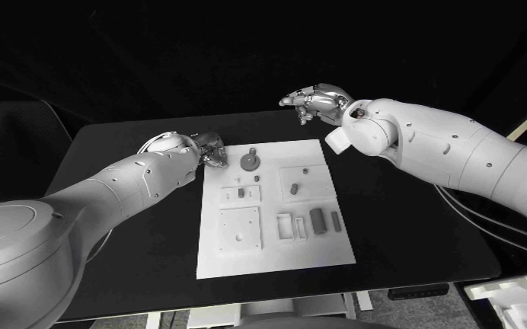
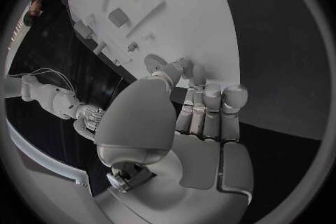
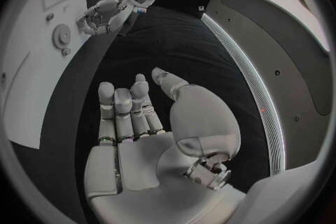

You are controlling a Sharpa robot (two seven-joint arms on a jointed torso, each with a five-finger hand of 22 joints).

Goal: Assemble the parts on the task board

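The round grey gear part lies on the white task board just beside the left hand, which most likely grips something, while the right hand hovers apart, fingers spread, empty.

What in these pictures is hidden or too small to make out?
- Left hand, head view: its own back hides its fingertips at the white task board, so contact is unclear.
- Round grey gear-like part: teeth too small to tell.
- Right hand, head view: palm turned away; the right wrist view shows nothing held.

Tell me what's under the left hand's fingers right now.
The left hand hovers at the white board's far corner, beside the round gear-like part. Whatever lies directly beneath its fingers is covered.
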